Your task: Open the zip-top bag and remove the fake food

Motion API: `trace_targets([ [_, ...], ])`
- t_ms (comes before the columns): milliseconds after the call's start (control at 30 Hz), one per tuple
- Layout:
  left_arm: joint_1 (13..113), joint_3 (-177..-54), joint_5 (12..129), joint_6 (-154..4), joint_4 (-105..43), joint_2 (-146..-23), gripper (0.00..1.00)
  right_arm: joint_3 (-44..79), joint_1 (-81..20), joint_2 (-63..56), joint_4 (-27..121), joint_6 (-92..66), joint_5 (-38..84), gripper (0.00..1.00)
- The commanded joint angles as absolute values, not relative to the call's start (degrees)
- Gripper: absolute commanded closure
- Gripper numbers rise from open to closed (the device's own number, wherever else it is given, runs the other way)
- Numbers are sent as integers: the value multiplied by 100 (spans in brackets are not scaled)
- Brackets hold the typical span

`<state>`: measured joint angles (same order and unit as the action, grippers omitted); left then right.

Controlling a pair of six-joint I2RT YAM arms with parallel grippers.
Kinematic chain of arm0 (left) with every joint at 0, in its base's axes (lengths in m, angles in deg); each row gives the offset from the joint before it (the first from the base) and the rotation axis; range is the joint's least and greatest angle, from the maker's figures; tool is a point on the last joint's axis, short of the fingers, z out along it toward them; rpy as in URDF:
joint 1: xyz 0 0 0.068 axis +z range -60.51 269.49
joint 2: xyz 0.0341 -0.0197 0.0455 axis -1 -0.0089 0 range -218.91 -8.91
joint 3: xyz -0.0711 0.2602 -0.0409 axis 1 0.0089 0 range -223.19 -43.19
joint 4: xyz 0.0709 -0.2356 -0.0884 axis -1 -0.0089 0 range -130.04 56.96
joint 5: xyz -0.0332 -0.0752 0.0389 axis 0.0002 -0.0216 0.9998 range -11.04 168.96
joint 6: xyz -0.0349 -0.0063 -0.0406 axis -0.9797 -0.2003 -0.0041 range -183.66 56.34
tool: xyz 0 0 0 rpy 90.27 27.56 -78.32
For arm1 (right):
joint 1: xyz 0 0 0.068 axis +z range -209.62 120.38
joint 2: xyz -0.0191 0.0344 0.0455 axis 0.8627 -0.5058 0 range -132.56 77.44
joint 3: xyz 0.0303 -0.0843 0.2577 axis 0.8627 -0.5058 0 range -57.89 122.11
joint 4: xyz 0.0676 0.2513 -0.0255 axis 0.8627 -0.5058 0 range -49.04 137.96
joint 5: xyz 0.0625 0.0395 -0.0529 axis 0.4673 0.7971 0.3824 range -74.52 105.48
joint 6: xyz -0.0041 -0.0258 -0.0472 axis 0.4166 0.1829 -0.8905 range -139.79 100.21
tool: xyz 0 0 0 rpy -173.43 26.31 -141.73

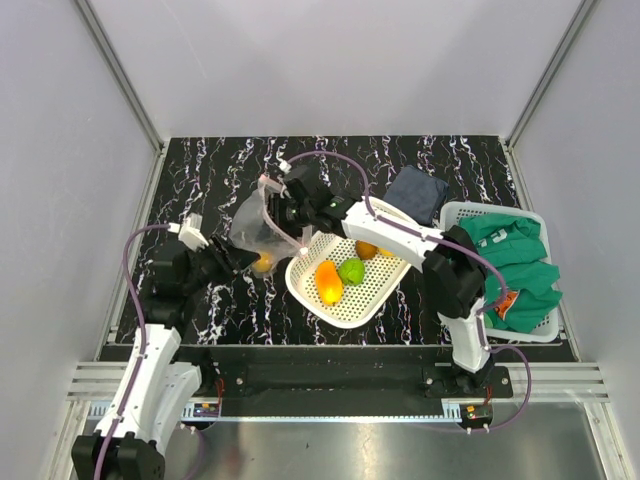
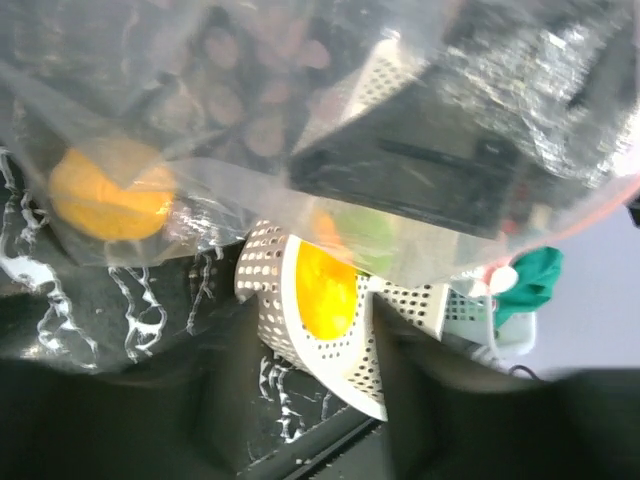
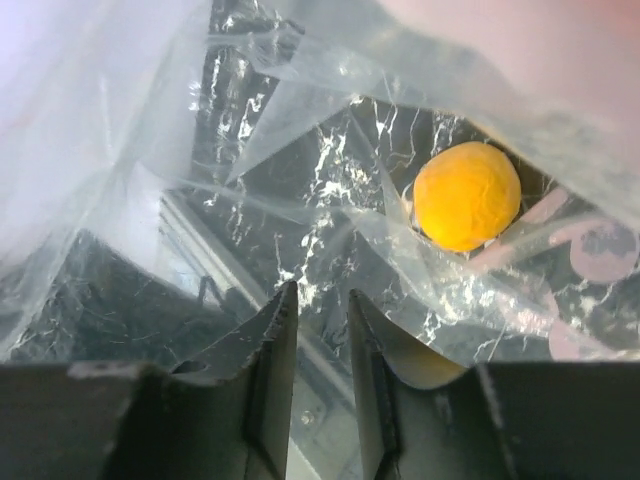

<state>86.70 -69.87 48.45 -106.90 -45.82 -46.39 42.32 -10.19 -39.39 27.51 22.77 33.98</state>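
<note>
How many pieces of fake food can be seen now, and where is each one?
4. One orange piece is inside the zip-top bag. In the white basket lie an orange-yellow piece, a green one and an orange one. The arm may hide more.

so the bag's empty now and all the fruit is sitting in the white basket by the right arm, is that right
Not quite. The zip-top bag is not empty: one orange fruit is inside it, as the right wrist view shows through the plastic. The rest holds: the other pieces, orange, yellow and green, lie in the white basket by the right arm.
</note>
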Motion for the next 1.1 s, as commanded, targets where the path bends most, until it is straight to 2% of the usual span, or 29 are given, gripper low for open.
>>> trace_targets([
  [0,8676,-7071,4865,-10804,-4738,-4679,58,3696,-1031,-3084,3627,2757,3121,67],
  [33,8677,-7009,4628,-10900,-4310,-4714,58,3625,-1031,-3032,3636,2810,3121,70],
  [67,8677,-6896,4069,-11005,-4001,-4749,53,3564,-1031,-2970,3680,2880,3130,74],
  [133,8615,-6859,3495,-11216,-3177,-4706,44,3414,-1031,-2969,3698,3004,3016,75],
  [200,8501,-7096,3448,-11017,-3102,-4540,35,3413,-1022,-2978,3593,3074,2832,74],
  [267,8282,-7245,3832,-10603,-3286,-4180,30,3440,-1022,-3031,3566,3179,2620,74],
  [367,8097,-7422,4317,-10488,-3480,-3924,29,3659,-996,-3136,3461,3259,2568,72],
  [433,7983,-7527,4598,-10514,-3489,-3906,20,3809,-935,-3163,3347,3163,2454,71],
  [500,7877,-7719,4879,-10453,-3733,-3976,18,3853,-917,-3172,3337,3083,2453,71],
  [667,7771,-8274,5697,-10181,-4883,-4687,16,3888,-917,-3242,3346,3048,2655,70],
  [767,7727,-8327,5988,-10136,-4948,-4837,16,3940,-908,-3277,3355,3013,2708,70],
  [933,7727,-8503,6313,-10171,-5097,-5180,28,4002,-917,-3356,3355,3013,2858,70],
  [1067,7718,-8591,6358,-10128,-5019,-5452,30,4002,-908,-3339,3355,2995,2884,70],
])
